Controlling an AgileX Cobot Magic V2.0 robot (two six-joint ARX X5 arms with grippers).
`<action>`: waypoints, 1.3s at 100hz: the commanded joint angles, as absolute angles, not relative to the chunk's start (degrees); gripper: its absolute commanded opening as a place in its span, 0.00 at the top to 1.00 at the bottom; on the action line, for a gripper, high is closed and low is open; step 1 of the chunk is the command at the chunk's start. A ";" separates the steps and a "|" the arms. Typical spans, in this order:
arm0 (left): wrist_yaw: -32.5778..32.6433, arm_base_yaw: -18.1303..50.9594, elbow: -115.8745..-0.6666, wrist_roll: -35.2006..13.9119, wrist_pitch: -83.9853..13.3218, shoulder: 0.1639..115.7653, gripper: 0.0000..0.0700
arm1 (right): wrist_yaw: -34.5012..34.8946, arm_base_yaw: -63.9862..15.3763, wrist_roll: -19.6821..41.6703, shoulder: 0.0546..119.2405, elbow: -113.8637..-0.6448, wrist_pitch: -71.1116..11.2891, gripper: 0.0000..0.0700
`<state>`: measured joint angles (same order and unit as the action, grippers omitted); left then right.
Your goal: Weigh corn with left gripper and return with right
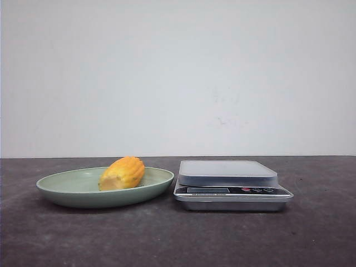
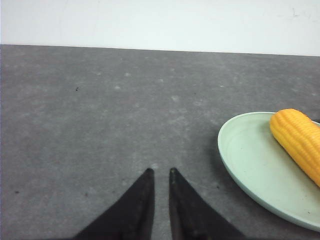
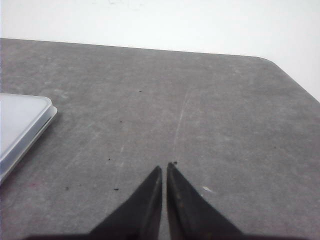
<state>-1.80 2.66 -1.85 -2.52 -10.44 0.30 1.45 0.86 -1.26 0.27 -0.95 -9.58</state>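
Note:
The corn (image 1: pixel 122 173), a stubby yellow-orange cob piece, lies in the green plate (image 1: pixel 61 196) at the table's left, its pale cut end toward the front. Right of the plate stands a silver kitchen scale (image 1: pixel 228 173) with nothing on its platform. Neither arm shows in the front view. In the left wrist view my left gripper (image 2: pixel 160 172) hangs over bare table, shut with only a thin slit and holding nothing; the corn (image 2: pixel 300 142) and plate (image 2: pixel 245 160) lie off to one side. My right gripper (image 3: pixel 164 166) is shut and empty, beside the scale's corner (image 3: pixel 20 125).
The table is dark grey with a white wall behind it. In the right wrist view the table's rounded far corner (image 3: pixel 272 62) shows beyond the gripper. Plate and scale sit close together, a small gap between them.

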 commanded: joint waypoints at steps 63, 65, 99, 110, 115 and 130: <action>-1.93 2.70 -0.91 -2.15 -10.74 0.19 0.98 | 1.45 0.99 -1.50 0.23 -0.73 -8.84 0.99; -1.93 2.70 -0.91 -2.15 -10.74 0.19 0.98 | 1.48 0.99 -1.50 0.23 -0.73 -8.84 0.99; -1.87 2.68 -0.93 -2.31 -10.61 0.19 0.98 | 1.65 0.89 5.85 0.23 -0.73 -9.41 0.99; -1.98 2.70 -0.93 -2.68 -10.68 0.19 0.98 | 1.48 0.89 7.11 0.25 -0.73 -10.02 0.99; -1.98 2.70 -0.93 -2.87 -10.74 0.19 0.98 | 1.50 0.89 6.98 0.25 -0.73 -10.02 0.99; -1.89 2.70 -0.93 -5.30 -9.96 0.19 0.98 | 1.54 0.89 10.15 0.25 -0.82 -9.98 0.99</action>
